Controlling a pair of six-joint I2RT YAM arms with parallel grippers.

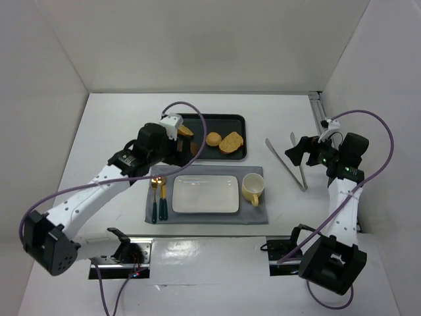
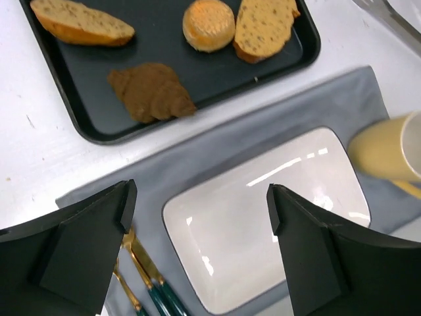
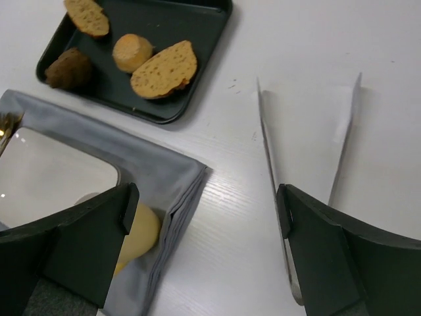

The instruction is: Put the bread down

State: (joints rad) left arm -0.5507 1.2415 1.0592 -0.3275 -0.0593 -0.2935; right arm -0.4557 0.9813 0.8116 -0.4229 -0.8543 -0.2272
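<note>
**Left and right wrist views with overhead view.** The left gripper (image 2: 200, 197) is spread wide and carries nothing. It hangs just beyond the far left corner of the white rectangular ceramic plate (image 2: 263, 217) on the grey cloth placemat (image 2: 217, 138). The right gripper (image 3: 207, 196) is likewise parted and empty, poised above the bare table with the metal tongs (image 3: 270, 164) just ahead of it. All the bread is on the black rectangular tray (image 2: 158, 39), beyond the left fingers. The dark brown croissant-shaped roll (image 2: 151, 92) lies closest, ahead and slightly left of the jaw gap. The pale baguette slice (image 2: 79, 25), the round golden bun (image 2: 208, 24) and the seeded oval slice (image 2: 263, 26) lie farther off. The roll's long axis runs obliquely to the line joining the fingers, so a wrist turn would probably help before closing. The left arm is clearly the nearer one; the right stands well apart from the tray. The overhead view has the left wrist partly covering the roll, which the left wrist view shows whole. Only the right wrist view shows both tong blades clearly. The yellow mug (image 2: 385, 148) stands to the right of the plate.
</note>
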